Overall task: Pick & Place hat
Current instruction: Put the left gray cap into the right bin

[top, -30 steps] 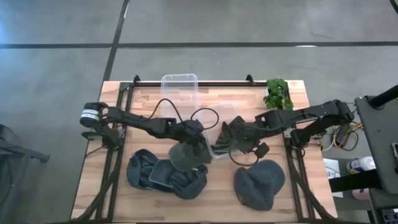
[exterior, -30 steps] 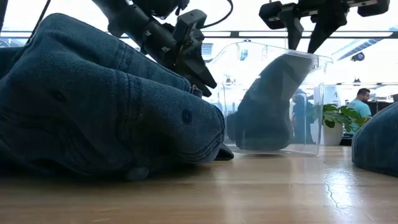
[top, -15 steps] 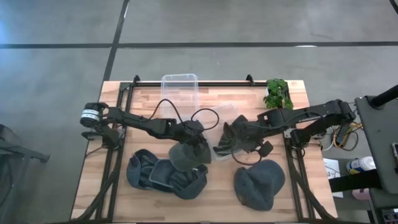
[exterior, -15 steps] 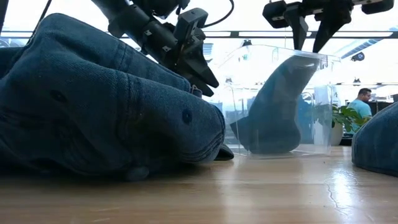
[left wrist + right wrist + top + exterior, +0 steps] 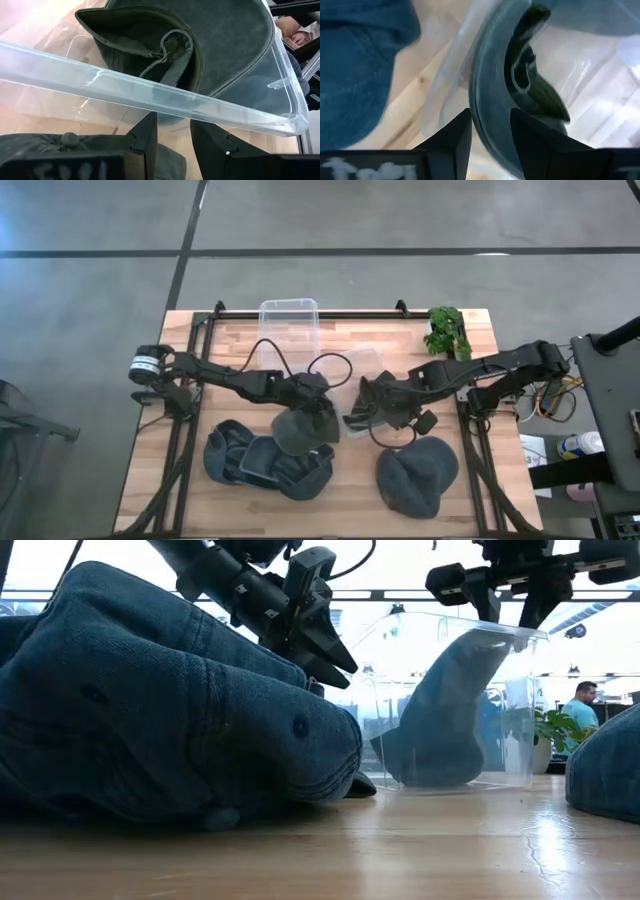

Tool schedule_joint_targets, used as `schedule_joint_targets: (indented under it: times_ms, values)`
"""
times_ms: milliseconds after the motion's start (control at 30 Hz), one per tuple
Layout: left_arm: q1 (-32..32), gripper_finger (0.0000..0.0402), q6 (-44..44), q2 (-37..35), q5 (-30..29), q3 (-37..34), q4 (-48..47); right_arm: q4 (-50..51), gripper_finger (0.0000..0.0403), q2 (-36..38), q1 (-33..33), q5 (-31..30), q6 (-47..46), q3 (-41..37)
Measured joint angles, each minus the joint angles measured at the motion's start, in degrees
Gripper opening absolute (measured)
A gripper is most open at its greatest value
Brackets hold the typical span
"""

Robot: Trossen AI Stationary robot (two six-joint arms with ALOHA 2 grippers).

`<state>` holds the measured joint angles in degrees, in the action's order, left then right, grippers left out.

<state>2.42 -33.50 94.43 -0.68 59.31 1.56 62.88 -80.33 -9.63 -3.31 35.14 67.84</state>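
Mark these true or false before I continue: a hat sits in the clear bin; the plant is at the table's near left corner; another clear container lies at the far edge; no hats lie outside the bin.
1. A dark hat sits in the clear bin: true.
2. The plant is near left: false, far right corner.
3. A second clear container lies at the far edge: true.
4. No hats outside the bin: false, a denim hat pile and a grey hat lie on the table.

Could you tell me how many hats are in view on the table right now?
4: one dark hat standing in the clear container at mid-table, one blue hat at the front left, one dark green hat beside it, one blue hat at the front right. Others may be hidden.
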Motion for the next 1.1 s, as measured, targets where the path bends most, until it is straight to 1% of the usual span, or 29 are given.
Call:
schedule_joint_targets:
  times_ms: [100, 233, 333, 500, 633, 867, 1100]
  values:
    - [0.02, 0.0110, 0.00, 0.62, 0.20, -0.02, 0.82, -1.89, 0.0118, -0.54, 0.00, 1.27, -0.42, -0.38]
    - [0.00, 0.0110, -0.65, 2.17, 0.24, -0.02, 1.75, -2.07, 0.0090, -0.66, 0.12, 6.05, -2.97, -0.20]
    - [0.02, 0.0110, -1.97, 3.40, 0.26, 0.11, 2.92, -1.94, 0.0061, -0.66, 0.24, 9.26, -7.27, 0.49]
    - [0.04, 0.0110, -1.92, 5.34, 0.30, 1.70, 3.87, -4.01, 0.0017, -0.64, 0.26, 10.48, -17.67, 1.31]
    - [0.04, 0.0110, -0.03, 6.48, 0.25, 3.44, 3.87, -6.01, 0.0014, -1.08, 0.26, 10.79, -25.82, 1.37]
    - [0.02, 0.0110, 1.53, 8.41, 0.13, 5.79, 3.73, -10.04, 0.0014, -4.14, 0.24, 11.17, -39.58, 1.72]
    - [0.04, 0.0110, 1.99, 8.68, -1.64, 6.03, 3.46, -12.60, 0.0014, -5.66, 0.46, 13.87, -56.74, 3.00]
